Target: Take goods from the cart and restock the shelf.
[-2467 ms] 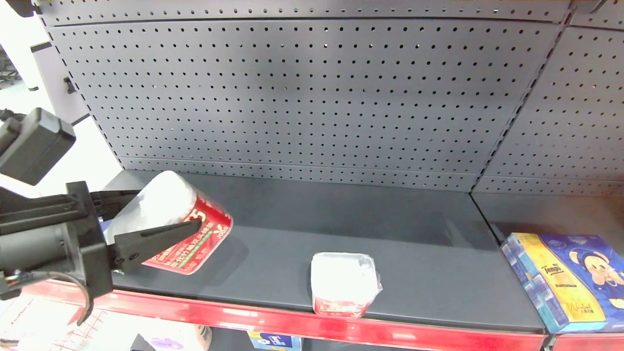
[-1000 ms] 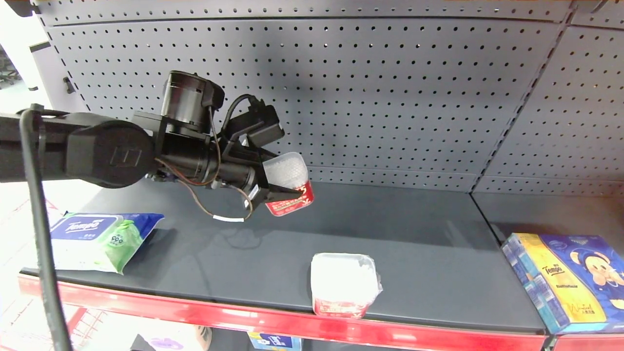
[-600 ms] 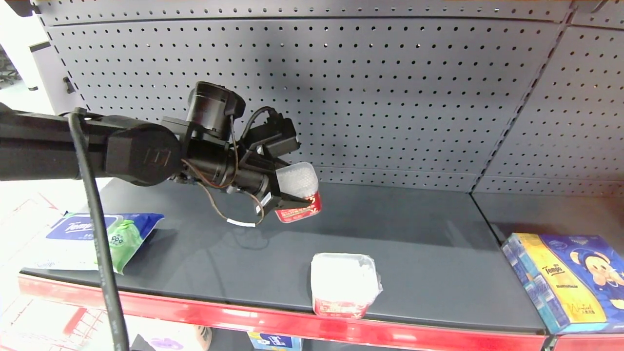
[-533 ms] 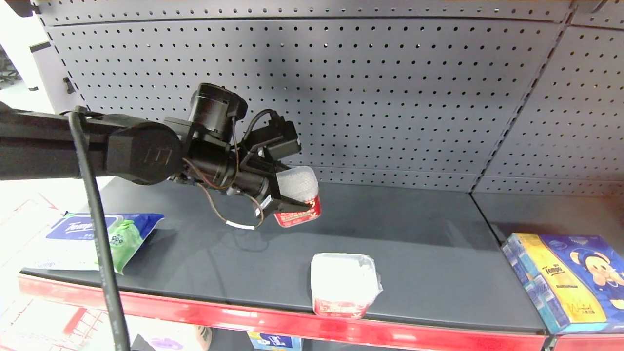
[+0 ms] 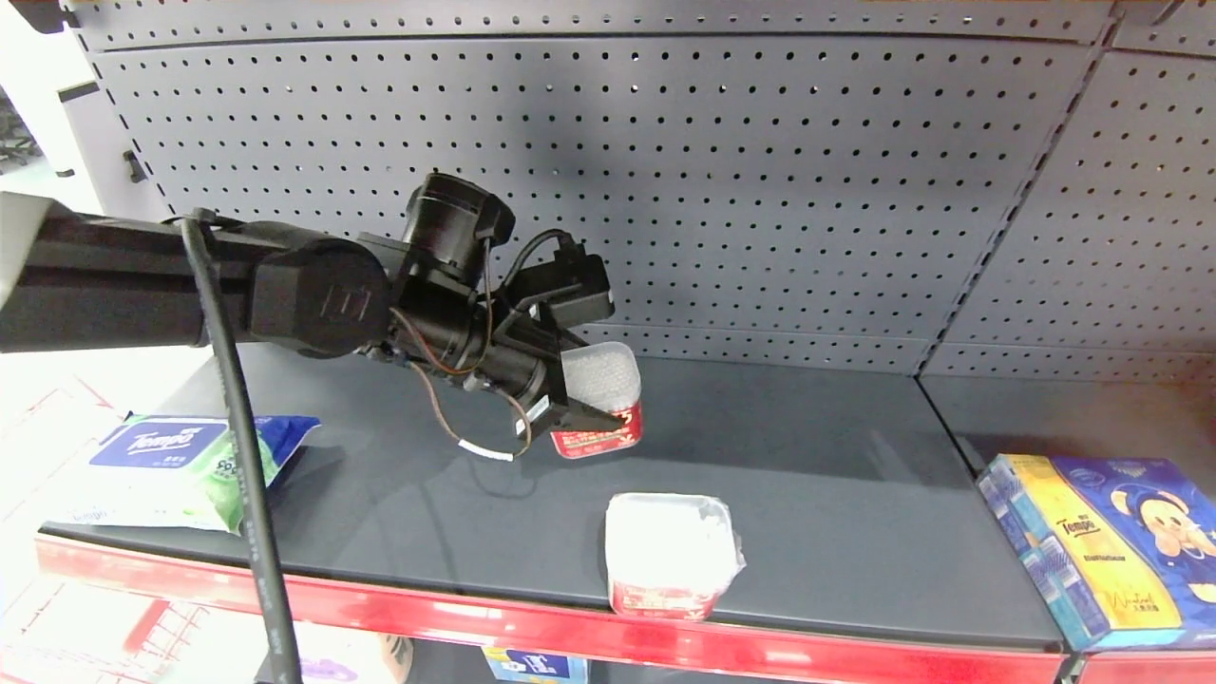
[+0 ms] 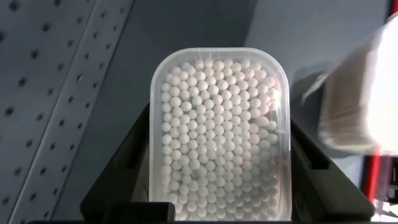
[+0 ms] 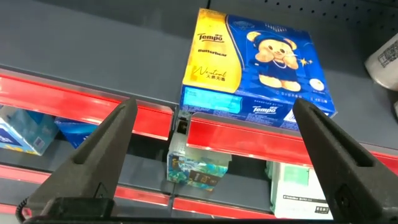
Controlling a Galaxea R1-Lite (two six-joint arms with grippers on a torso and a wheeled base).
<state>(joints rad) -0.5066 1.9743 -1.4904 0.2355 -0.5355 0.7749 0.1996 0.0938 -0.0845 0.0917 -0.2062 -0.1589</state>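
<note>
My left gripper (image 5: 602,397) is shut on a clear tub of white beads with a red label (image 5: 600,410), held just above the dark shelf board (image 5: 817,475) near its middle. In the left wrist view the tub (image 6: 217,134) sits between the two black fingers (image 6: 127,168). A second, matching tub (image 5: 671,551) stands at the shelf's front edge, a little nearer me and to the right; the left wrist view catches it too (image 6: 360,87). My right gripper (image 7: 217,165) is open and holds nothing, hanging in front of the red shelf edge (image 7: 249,134).
A blue and green wipes pack (image 5: 180,467) lies at the shelf's front left. A blue and yellow tissue box (image 5: 1111,541) lies on the neighbouring board at the right (image 7: 255,62). A pegboard back wall (image 5: 608,190) closes the shelf. More goods sit on the lower shelf (image 7: 193,168).
The left arm has carried the tub from the shelf's front left to its middle, then lowered it and moved it slightly right. The wipes pack has come into sight.
</note>
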